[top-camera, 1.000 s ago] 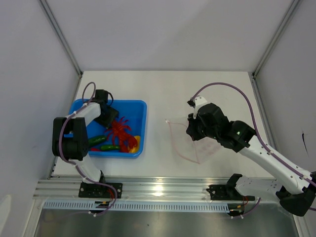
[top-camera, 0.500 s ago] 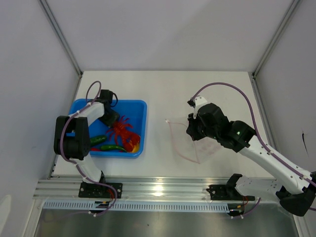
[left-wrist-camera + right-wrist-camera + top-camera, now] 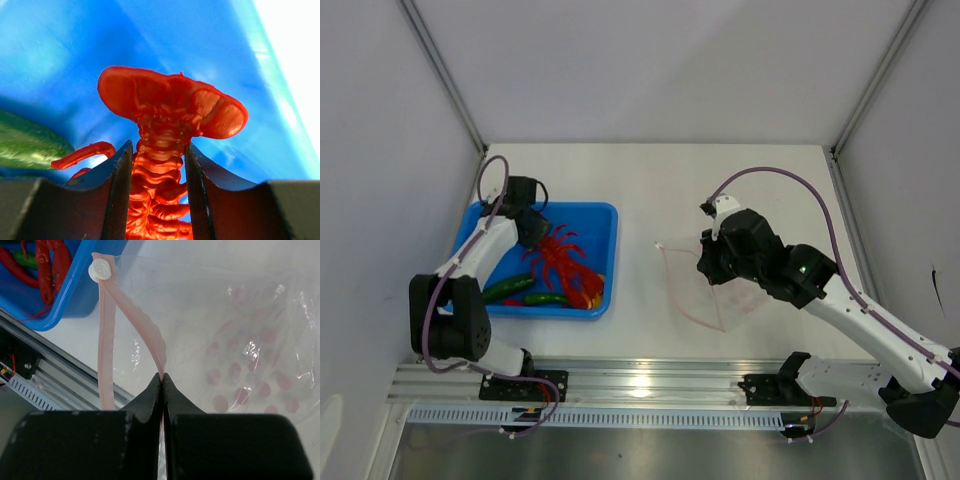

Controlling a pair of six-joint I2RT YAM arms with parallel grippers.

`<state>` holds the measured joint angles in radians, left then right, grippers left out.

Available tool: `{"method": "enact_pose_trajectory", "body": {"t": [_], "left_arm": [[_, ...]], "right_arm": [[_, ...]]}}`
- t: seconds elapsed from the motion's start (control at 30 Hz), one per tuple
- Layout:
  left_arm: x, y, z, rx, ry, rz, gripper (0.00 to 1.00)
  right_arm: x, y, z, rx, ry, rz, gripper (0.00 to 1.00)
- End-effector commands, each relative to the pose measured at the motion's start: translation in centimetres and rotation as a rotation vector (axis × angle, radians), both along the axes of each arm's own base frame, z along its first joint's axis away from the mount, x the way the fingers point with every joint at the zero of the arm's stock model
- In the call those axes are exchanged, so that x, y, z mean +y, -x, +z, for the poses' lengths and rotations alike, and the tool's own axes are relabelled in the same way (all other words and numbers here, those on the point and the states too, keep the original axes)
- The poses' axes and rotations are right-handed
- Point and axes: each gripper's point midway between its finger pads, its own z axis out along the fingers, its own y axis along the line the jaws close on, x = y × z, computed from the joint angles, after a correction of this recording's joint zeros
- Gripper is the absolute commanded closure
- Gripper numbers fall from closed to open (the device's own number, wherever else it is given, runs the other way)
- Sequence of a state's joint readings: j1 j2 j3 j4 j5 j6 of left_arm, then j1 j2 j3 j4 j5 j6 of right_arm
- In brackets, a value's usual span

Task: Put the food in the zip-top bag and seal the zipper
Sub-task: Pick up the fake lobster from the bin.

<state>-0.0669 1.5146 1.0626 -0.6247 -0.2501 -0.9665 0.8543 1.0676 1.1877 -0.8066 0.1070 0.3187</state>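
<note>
Red food piece (image 3: 167, 107) in left tool (image 3: 159, 150)

Blue tray (image 3: 590, 208) (rectangular) on white table (image 3: 740, 180)

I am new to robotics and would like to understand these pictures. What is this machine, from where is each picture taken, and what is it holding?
These are two robot arms bolted at the near edge of a white table. The wide picture comes from a fixed camera above and behind the arms. The two close pictures come from a small camera on each wrist.

On the table are a blue tray holding toy food, including green pieces, and a clear bag.

The left end effector is closed on the tail of a red toy lobster in the tray. The right end effector is shut, pinching the bag's pink zipper strip. The bag's mouth looks open.
</note>
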Motion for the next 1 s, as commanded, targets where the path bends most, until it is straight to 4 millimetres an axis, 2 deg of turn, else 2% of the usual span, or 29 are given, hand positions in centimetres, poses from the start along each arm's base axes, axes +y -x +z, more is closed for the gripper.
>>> {"method": "enact_pose_trajectory", "body": {"t": [0.0, 0.07, 0.1, 0.2, 0.37, 0.43, 0.47, 0.77, 0.97], "left_arm": [[0.4, 0.2, 4.6, -0.124, -0.040, -0.028, 0.99], [0.6, 0.6, 5.9, -0.162, -0.054, -0.038, 0.99], [0.7, 0.9, 7.3, -0.205, -0.061, -0.044, 0.99], [1.0, 1.5, 9.2, -0.268, -0.081, -0.058, 0.99], [1.3, 2.5, 14.2, -0.414, -0.101, -0.070, 0.99], [1.4, 2.8, 15.4, -0.451, -0.113, -0.081, 0.99], [1.4, 2.9, 16.8, -0.498, -0.117, -0.085, 0.99], [1.7, 3.9, 20.8, -0.644, -0.150, -0.097, 0.99], [0.1, 5.3, 25.7, -0.848, -0.142, -0.207, 0.99]], "right_arm": [[0.2, 0.1, 1.5, -0.017, -0.044, -0.008, 1.00], [0.3, 0.1, 1.4, -0.011, -0.045, -0.008, 1.00], [0.3, 0.1, 1.5, -0.011, -0.046, -0.011, 1.00], [0.5, -0.1, 1.3, 0.002, -0.040, -0.017, 1.00], [0.7, -0.4, 0.9, 0.018, -0.029, -0.030, 1.00], [0.9, -0.6, 0.7, 0.022, -0.025, -0.036, 1.00], [0.9, -0.6, 0.6, 0.025, -0.023, -0.040, 1.00], [1.3, -1.2, -0.2, 0.049, -0.012, -0.069, 1.00], [2.0, -1.6, 0.1, 0.066, -0.012, -0.077, 1.00]]}}
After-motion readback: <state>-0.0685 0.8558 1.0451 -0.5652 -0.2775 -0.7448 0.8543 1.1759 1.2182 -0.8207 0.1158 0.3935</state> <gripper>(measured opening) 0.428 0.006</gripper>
